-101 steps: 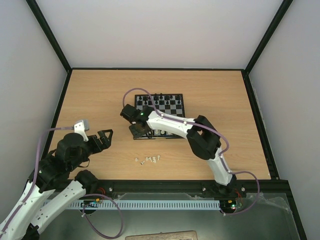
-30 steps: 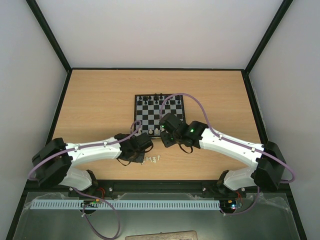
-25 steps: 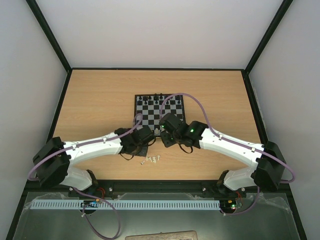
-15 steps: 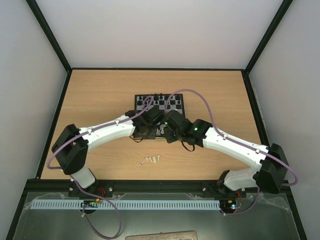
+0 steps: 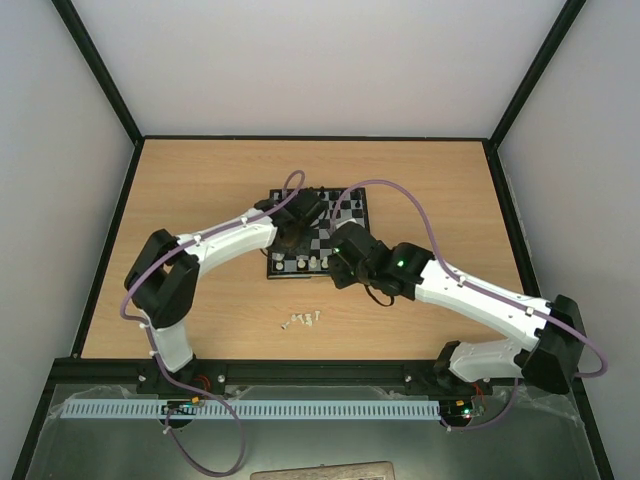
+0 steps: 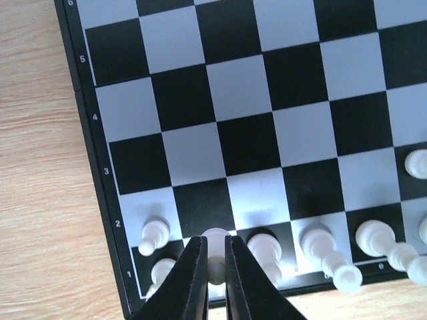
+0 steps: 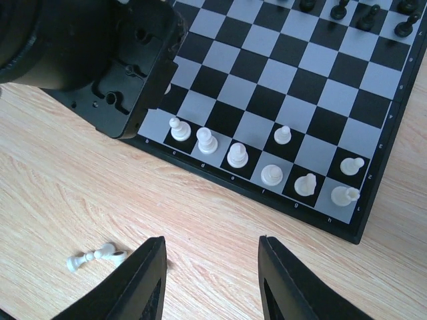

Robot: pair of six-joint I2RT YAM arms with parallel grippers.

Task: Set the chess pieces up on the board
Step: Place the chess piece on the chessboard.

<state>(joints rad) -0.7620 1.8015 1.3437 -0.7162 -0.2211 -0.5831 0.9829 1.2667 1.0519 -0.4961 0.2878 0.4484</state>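
Chess pieces [image 7: 237,155] on board [image 7: 265,101], near rows
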